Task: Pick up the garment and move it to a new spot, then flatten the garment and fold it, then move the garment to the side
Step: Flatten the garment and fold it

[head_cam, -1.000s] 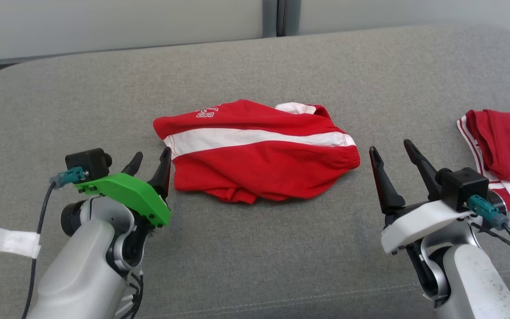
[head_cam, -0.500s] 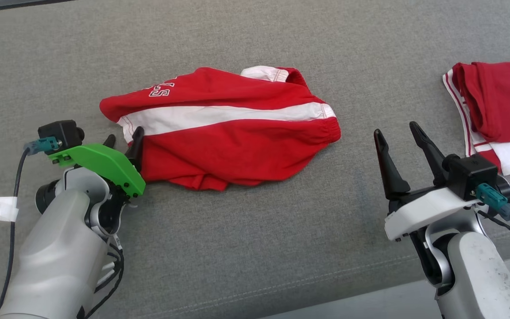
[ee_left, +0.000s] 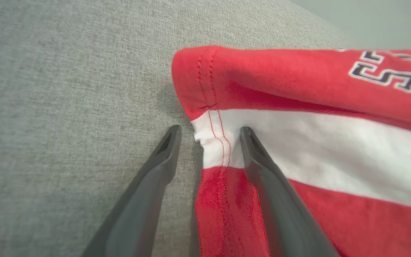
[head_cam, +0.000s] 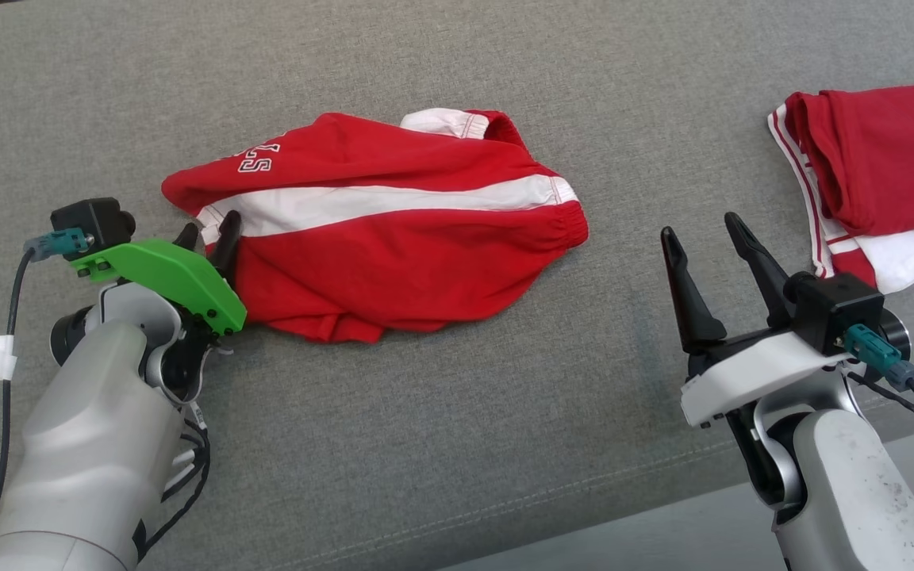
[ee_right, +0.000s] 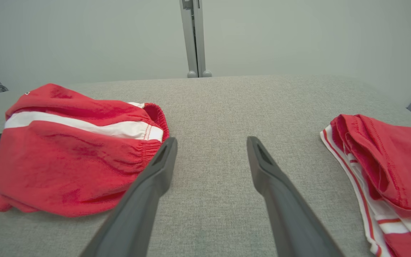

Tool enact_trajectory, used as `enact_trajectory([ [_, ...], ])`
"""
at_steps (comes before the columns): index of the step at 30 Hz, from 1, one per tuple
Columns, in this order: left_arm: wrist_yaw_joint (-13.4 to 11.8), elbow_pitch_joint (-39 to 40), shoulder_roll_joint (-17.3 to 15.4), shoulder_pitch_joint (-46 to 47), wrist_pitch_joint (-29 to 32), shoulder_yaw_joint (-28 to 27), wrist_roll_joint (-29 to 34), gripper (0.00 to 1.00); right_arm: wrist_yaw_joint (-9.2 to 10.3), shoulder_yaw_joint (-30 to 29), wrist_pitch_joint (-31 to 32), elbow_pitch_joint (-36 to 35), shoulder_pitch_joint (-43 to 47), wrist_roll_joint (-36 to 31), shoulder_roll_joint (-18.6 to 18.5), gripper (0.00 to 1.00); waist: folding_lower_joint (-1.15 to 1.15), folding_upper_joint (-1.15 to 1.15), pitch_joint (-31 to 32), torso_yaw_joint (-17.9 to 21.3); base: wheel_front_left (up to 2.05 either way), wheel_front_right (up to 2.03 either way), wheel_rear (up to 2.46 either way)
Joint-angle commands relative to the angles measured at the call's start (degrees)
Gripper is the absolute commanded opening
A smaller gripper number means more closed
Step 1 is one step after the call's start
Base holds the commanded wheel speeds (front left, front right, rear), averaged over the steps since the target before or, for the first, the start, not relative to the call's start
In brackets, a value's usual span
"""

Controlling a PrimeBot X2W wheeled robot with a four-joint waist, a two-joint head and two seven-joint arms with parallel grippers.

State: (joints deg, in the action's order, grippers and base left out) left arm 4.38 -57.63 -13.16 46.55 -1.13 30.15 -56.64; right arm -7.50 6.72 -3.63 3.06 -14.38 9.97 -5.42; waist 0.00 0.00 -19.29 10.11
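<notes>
Grey woven fabric covers the broad, cushioned worktop (head_cam: 457, 444), which ends at a plain pale wall (ee_right: 84, 35) with a metal post (ee_right: 194, 35). A red garment (head_cam: 393, 246) with a white stripe lies crumpled left of centre. The left gripper (head_cam: 208, 226) has its jaws apart, straddling the garment's hem without pinching it. The right gripper (head_cam: 699, 224) hovers, jaws wide and holding nothing, between that garment and a second red garment (head_cam: 877, 159) at the right edge.

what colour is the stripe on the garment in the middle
White stripe on the red garment; clearest in the head view.
</notes>
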Motion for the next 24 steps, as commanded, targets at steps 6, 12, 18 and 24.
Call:
enact_trajectory([
  [6,0.7,-2.3,1.3,0.9,-0.1,1.0,0.6,0.0,0.03,-0.9,-0.5,0.2,0.2,-0.1,-0.1,1.0,0.0,0.0,0.1,0.2,0.0,0.0,0.0],
  [12,1.4,-2.4,1.1,0.2,-2.5,1.2,1.0,0.0,0.03,-1.2,-0.7,0.6,0.6,-0.2,0.2,1.0,0.0,0.0,1.2,-0.6,0.0,0.0,0.0],
  [18,2.2,-0.3,1.0,-0.9,-6.3,0.8,0.5,0.0,0.03,-1.5,-0.8,1.0,1.1,-0.3,0.1,1.0,0.0,0.0,3.0,-1.7,0.0,0.0,0.0],
  [24,2.6,5.7,-0.5,-4.6,-8.2,1.8,0.8,0.0,0.03,-2.1,1.2,1.1,0.0,1.3,-2.0,1.0,0.0,0.0,5.0,-3.5,0.0,0.0,0.0],
])
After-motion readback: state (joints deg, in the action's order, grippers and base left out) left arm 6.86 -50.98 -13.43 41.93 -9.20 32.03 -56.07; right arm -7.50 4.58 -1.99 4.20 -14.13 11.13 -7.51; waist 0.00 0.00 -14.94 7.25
